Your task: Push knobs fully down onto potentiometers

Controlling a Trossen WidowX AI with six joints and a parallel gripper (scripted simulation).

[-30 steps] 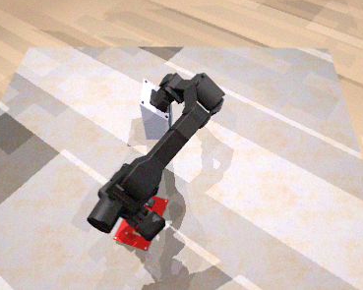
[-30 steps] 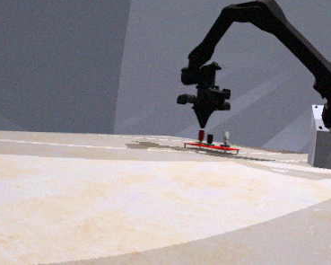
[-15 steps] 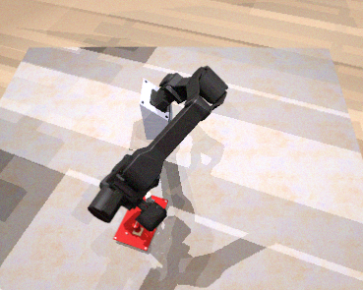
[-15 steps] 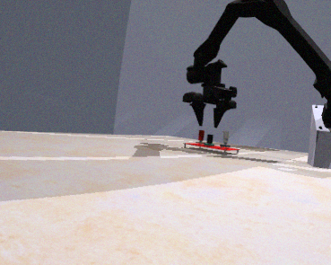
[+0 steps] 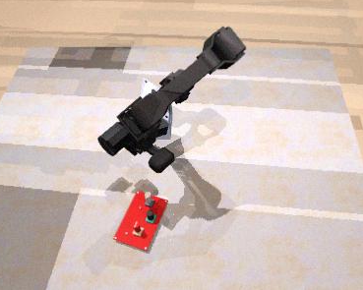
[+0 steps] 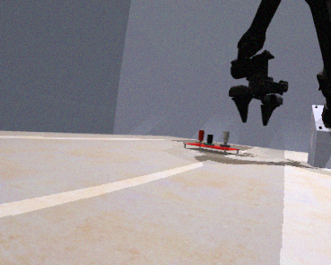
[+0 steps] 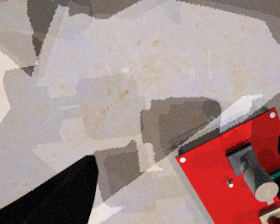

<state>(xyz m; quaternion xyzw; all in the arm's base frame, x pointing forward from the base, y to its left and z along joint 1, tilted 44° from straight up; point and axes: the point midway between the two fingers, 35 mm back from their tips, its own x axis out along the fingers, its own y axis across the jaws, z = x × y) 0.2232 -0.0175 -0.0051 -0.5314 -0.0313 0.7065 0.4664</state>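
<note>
In the exterior view, the red circuit board (image 5: 130,220) (image 6: 218,147) (image 7: 205,181) stands on short legs on the table (image 5: 282,255) (image 6: 123,233) (image 7: 115,55), a little right of the frame's middle; from the top it lies below centre, slightly left. Left to right in the exterior view come the red knob (image 5: 137,226) (image 6: 201,136), the short black knob (image 5: 151,215) (image 6: 210,138) and the grey knob (image 5: 149,198) (image 6: 225,136) (image 7: 256,180). Farther right and higher, the gripper (image 6: 255,124) hangs apart from the board, fingers spread wide, pointing down, with nothing between them. The grey base (image 5: 167,127) (image 6: 322,147) is at the right edge.
</note>
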